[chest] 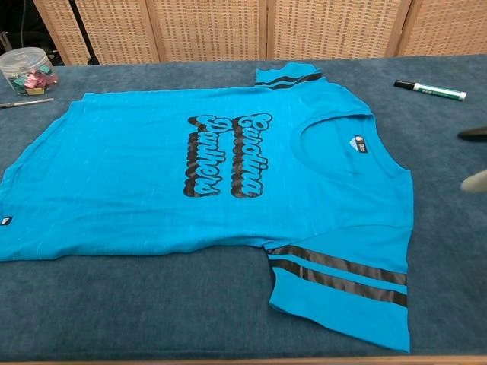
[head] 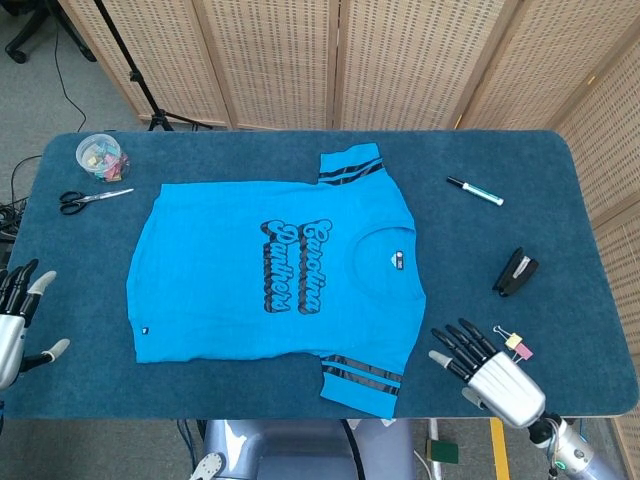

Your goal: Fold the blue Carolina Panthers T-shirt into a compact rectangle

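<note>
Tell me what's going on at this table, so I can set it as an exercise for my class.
A two-handed robot is about to fold a blue Carolina Panthers T-shirt, which lies flat and unfolded, print up, on the blue table. Neither hand touches it yet. The right hand, fingers spread and empty, reaches toward the near striped sleeve. The left hand waits open at the table's left edge. Scissors, a marker and a stapler lie around the shirt.
</note>
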`<state>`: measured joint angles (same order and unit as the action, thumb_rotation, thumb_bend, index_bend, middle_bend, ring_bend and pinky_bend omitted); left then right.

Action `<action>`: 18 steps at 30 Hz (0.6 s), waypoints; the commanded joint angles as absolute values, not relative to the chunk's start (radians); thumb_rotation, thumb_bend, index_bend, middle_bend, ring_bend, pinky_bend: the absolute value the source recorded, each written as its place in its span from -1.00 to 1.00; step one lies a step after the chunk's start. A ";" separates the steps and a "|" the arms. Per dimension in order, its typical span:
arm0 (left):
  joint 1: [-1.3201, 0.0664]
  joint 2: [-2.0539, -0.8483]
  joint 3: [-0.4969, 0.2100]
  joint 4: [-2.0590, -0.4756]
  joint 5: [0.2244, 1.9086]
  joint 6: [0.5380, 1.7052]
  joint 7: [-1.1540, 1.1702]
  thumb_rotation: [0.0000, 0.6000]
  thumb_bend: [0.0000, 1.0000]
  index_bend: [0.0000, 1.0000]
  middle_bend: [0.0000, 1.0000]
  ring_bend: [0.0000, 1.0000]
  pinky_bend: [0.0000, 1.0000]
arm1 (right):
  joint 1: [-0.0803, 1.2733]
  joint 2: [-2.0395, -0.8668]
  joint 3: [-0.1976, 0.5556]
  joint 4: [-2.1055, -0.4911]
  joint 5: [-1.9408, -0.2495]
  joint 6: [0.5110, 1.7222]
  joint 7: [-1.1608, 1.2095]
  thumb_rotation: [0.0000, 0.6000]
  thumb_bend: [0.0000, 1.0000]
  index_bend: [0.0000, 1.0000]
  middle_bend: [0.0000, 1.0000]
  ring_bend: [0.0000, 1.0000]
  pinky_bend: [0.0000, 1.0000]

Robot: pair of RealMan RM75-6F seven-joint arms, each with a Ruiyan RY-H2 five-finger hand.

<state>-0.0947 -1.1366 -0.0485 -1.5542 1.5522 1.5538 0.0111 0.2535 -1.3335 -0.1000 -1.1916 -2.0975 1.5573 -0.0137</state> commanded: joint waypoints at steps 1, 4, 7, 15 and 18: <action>-0.097 -1.137 -0.051 -1.554 1.545 1.547 0.014 1.00 -1.00 -1.00 -1.00 -1.00 -1.00 | 0.295 -1.381 -0.114 -1.162 -2.122 1.497 -0.059 1.00 -1.00 -0.48 -0.93 -1.00 -1.00; -0.098 -1.137 -0.054 -1.555 1.539 1.544 0.014 1.00 -1.00 -1.00 -1.00 -1.00 -1.00 | 0.321 -1.406 -0.112 -1.165 -2.120 1.456 -0.085 1.00 -1.00 -0.43 -0.91 -1.00 -1.00; -0.098 -1.136 -0.056 -1.556 1.535 1.542 0.011 1.00 -1.00 -1.00 -1.00 -1.00 -1.00 | 0.340 -1.424 -0.110 -1.170 -2.115 1.427 -0.106 1.00 -1.00 -0.40 -0.90 -1.00 -1.00; -0.102 -1.132 -0.058 -1.557 1.527 1.532 0.008 1.00 -1.00 -1.00 -1.00 -1.00 -1.00 | 0.370 -1.469 -0.120 -1.148 -2.104 1.392 -0.125 1.00 -1.00 -0.35 -0.86 -1.00 -1.00; -0.102 -1.132 -0.059 -1.558 1.523 1.529 0.008 1.00 -1.00 -1.00 -1.00 -1.00 -1.00 | 0.379 -1.487 -0.123 -1.137 -2.102 1.387 -0.124 1.00 -1.00 -0.35 -0.86 -1.00 -0.99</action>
<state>-0.1022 -1.1325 -0.0588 -1.5584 1.5233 1.5288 0.0076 0.3756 -1.4826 -0.1215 -1.1399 -2.1033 1.3899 -0.1239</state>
